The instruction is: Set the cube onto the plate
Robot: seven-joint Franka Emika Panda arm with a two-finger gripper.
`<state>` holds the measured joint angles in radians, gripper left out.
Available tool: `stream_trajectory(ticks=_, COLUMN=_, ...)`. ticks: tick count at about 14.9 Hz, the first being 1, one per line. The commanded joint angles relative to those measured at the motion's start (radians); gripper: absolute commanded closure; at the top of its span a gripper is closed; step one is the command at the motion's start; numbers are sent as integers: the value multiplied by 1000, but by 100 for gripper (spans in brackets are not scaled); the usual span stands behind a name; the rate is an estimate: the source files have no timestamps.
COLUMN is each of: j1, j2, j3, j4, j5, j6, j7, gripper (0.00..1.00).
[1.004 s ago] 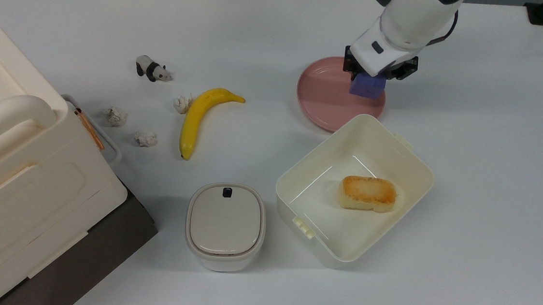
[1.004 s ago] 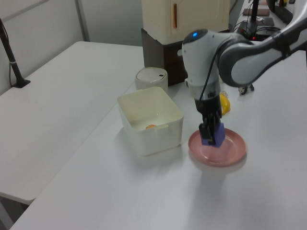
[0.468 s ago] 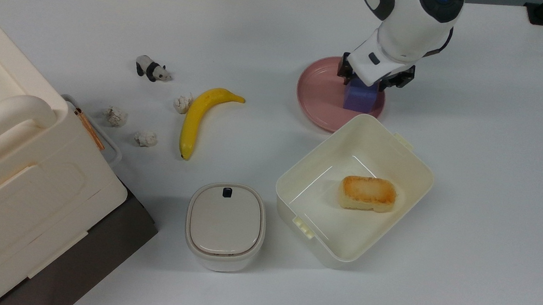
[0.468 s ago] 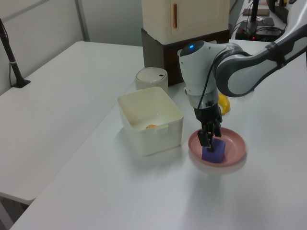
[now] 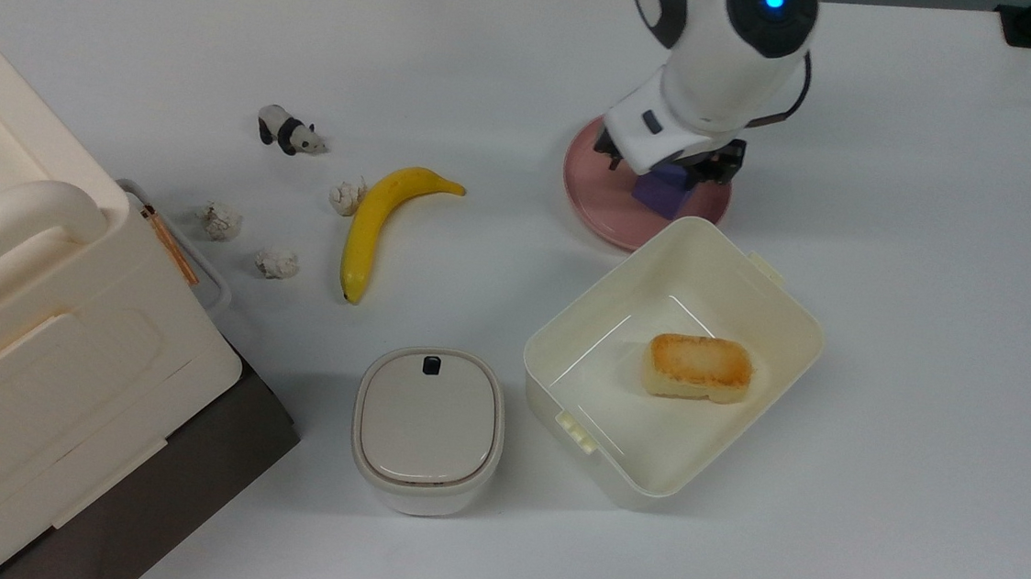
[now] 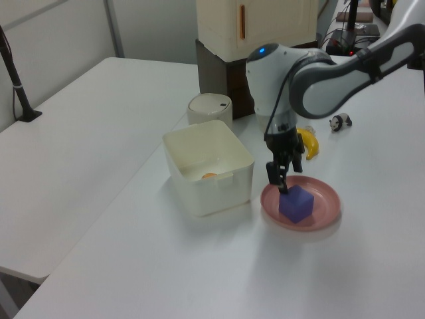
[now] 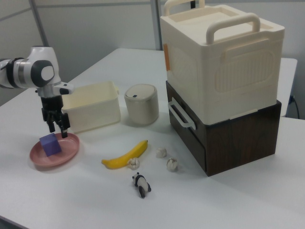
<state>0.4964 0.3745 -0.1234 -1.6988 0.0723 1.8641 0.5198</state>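
Blue-purple cube rests on pink plate, fingers apart above

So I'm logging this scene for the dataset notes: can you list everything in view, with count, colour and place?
small matte block cube: 1, blue-purple, resting on the plate
round shallow plate: 1, pink, beside the open container
open rectangular plastic container: 1, cream, in the top view below the plate
toasted bread-like block: 1, golden, inside the container
lidded canister: 1, off-white, on the top view's left of the container
banana: 1, yellow, mid-table
toy panda: 1, black and white, above the banana in the top view
crumpled lumps: 3, whitish, near the banana
handled storage box: 1, cream, on a dark brown base
table: 1, white
gripper: 1, black, open just above the cube
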Motion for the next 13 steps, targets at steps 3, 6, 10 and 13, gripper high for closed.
stream_trajectory(ticks=3, j1=11, j2=-66, j3=-7, j4=20, j5=20, j6=-32, j7=14, gripper=0)
stream_trajectory(ticks=6, j1=2, j2=-130, j3=-7, j4=41, j5=20, j6=-46, j7=9, gripper=0)
stream_trajectory(ticks=10, j1=-74, j2=-196, j3=-15, j4=47, j5=4, j6=-46, j7=-33, gripper=0)
stream_trajectory(ticks=13, j1=-172, j2=-216, j3=-16, j4=59, j5=0, j6=-68, j7=-144, gripper=0)
